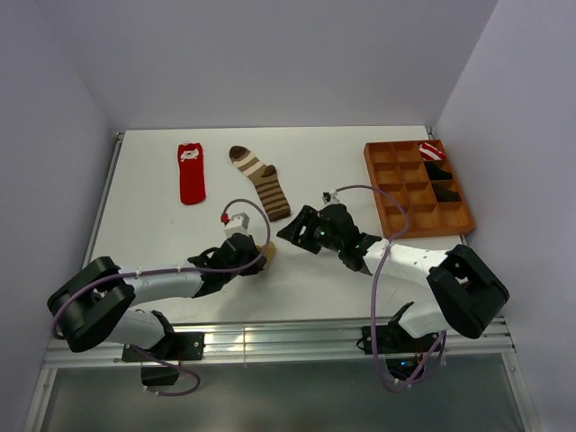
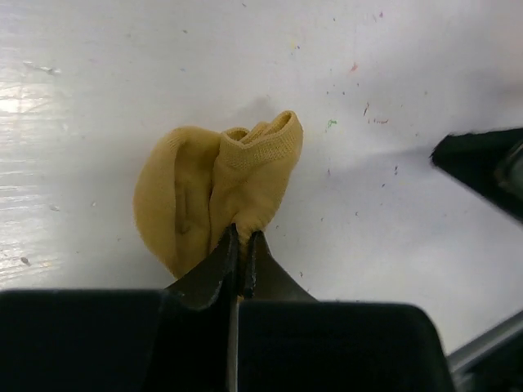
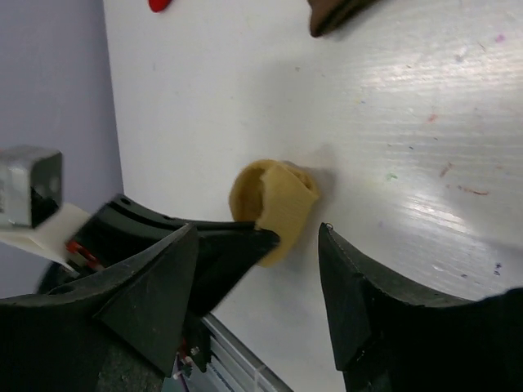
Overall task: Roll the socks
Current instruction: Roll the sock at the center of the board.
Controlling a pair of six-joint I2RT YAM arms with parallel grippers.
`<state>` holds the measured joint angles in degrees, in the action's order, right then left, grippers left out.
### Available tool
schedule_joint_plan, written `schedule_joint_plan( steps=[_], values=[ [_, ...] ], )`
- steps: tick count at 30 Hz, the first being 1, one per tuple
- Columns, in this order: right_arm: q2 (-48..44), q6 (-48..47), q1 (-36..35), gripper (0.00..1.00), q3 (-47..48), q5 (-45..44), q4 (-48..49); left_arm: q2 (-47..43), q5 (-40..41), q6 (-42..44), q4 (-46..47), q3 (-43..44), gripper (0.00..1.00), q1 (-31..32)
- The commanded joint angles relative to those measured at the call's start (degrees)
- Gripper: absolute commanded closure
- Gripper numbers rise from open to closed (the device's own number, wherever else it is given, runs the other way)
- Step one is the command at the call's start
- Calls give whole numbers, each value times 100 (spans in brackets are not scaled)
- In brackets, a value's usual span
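The mustard-yellow sock (image 2: 221,192) lies bunched and partly rolled on the white table. My left gripper (image 2: 242,241) is shut on its near edge. In the top view the sock (image 1: 268,251) pokes out at the left gripper (image 1: 257,256). My right gripper (image 3: 260,231) is open and empty, just right of the sock (image 3: 282,200), with its jaws wide apart. In the top view the right gripper (image 1: 293,230) hovers close beside the left one. The red sock with a white mark (image 1: 191,173) and the brown-and-tan striped sock (image 1: 261,180) lie flat at the back.
A brown compartment tray (image 1: 396,191) stands at the back right and holds a red-and-white striped bundle (image 1: 432,150) and black bundles (image 1: 440,172). The table's front rail (image 1: 288,337) runs close behind both arms. Grey walls enclose the table.
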<state>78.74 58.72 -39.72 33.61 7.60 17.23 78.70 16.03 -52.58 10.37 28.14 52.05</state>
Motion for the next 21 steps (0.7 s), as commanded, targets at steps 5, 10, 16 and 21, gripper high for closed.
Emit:
schedule_joint_plan(
  steps=[5, 10, 16, 21],
  values=[
    [553, 166, -254, 33, -249, -21, 1052, -417, -1901, -841, 816, -397, 100, -959],
    [950, 263, -360, 34, -258, -30, 1423, -154, -2631, -1236, 1177, -608, 100, -1557],
    [1495, 342, -457, 36, -109, 40, 1537, 312, -2868, -1378, 1414, -678, 100, -1690],
    [1820, 386, -483, 37, -3, 75, 1546, 611, -3079, -1606, 1827, -836, 100, -1742]
  ],
)
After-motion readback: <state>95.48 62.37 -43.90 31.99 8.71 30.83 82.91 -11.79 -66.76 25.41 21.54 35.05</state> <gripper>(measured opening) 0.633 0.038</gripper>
